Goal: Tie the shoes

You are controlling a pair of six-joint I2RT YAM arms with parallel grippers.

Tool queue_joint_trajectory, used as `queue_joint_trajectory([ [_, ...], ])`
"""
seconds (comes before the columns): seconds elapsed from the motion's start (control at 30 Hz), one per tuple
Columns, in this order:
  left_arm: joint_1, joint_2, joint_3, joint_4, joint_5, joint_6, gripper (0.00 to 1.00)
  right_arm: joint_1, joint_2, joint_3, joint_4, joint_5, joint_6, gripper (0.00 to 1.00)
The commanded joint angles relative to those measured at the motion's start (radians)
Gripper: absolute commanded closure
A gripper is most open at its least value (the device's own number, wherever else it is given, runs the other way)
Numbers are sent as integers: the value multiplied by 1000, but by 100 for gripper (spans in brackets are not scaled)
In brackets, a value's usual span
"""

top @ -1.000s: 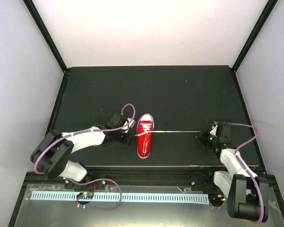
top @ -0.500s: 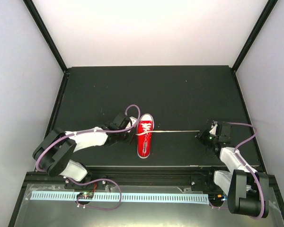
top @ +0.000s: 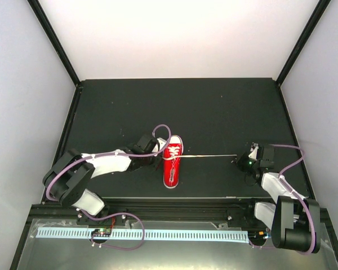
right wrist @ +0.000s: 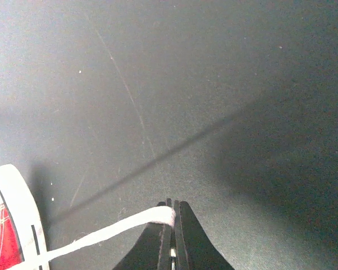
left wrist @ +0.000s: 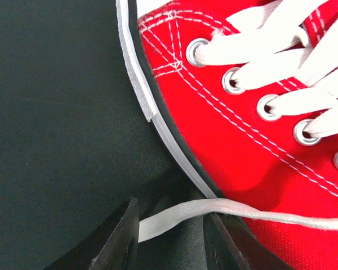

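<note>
Brings left claw closer beside red sneaker, spread astride loose lace end; keeps right claw pinching other lace taut; likely ready to grip.

The small red canvas low-top sneaker lies near the middle of the black desk, toe pointing away from the arm bases. The left end effector sits just beside its left side, with one long white lace end lying between the parted fingers. The other white lace stretches rightward to the right end effector, which pinches its tip, well apart from the sneaker.
</note>
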Motion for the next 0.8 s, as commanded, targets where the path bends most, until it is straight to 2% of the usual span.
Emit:
queue_joint_trajectory([
  [0.0,-9,41,49,11,-2,27,67,-8,7,28,28,-17,-13,98],
  [0.3,-10,97,67,20,-18,28,76,-8,11,30,28,-23,-16,98],
  [0.37,-9,102,66,33,-31,26,81,-8,10,31,28,-26,-16,98],
  [0.47,-9,102,58,51,-49,13,97,-8,4,34,23,-27,-19,98],
  [0.67,-9,-29,-10,106,-52,-41,98,-7,-8,60,-11,-21,-51,98],
  [0.77,-10,-120,-44,119,1,-58,98,-8,-3,91,-38,-23,-83,98],
])
